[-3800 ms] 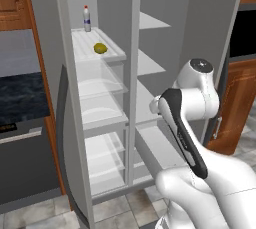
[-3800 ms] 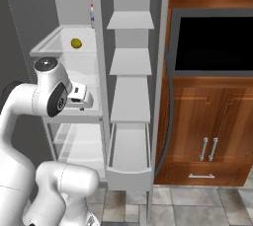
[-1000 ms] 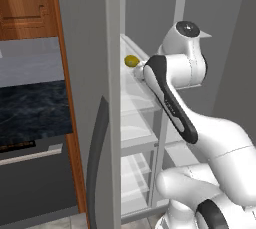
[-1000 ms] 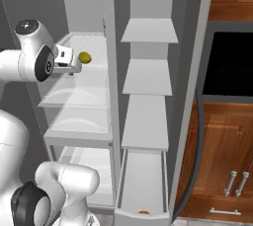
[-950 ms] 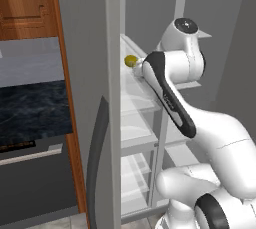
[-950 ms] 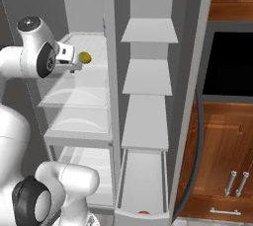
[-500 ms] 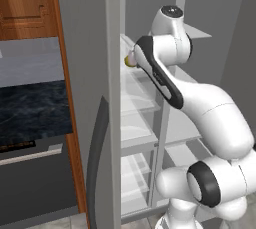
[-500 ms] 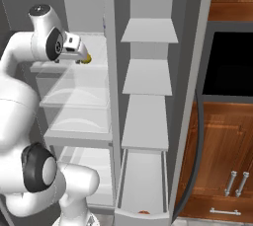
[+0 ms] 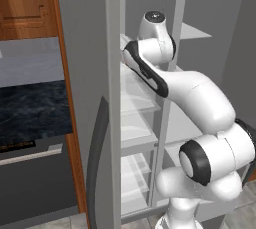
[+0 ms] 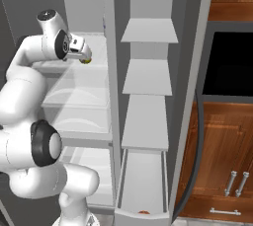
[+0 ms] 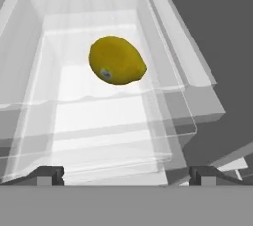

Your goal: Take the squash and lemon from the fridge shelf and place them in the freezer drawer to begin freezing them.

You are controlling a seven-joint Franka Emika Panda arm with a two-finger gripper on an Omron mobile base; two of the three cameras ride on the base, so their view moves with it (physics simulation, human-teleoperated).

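Observation:
The lemon (image 11: pixel 117 60), yellow-green and oval, lies ahead of my gripper (image 11: pixel 126 174), centred between its two dark fingertips (image 11: pixel 49 173), which stand wide apart and open. From the right base camera the gripper (image 10: pixel 82 55) reaches onto the upper fridge shelf (image 10: pixel 96 47), right over the lemon (image 10: pixel 86 61). I cannot tell whether the fingers touch it. At the bottom, the freezer drawer (image 10: pixel 129 185) stands pulled out. A sliver of the orange-red squash (image 10: pixel 143 212) shows at its front end.
The open fridge door (image 9: pixel 107 123) stands close on the arm's left. Translucent bins (image 11: pixel 99 121) sit below the lemon's shelf. Freezer shelves (image 10: pixel 148 77) stack above the drawer. Its open door (image 10: pixel 190 121), wooden cabinets (image 10: pixel 222 146) and a dark oven (image 10: pixel 232 64) stand at the right.
The arm has lifted and reached further into the fridge, bringing the open gripper onto the lemon. The lemon has stayed on its shelf.

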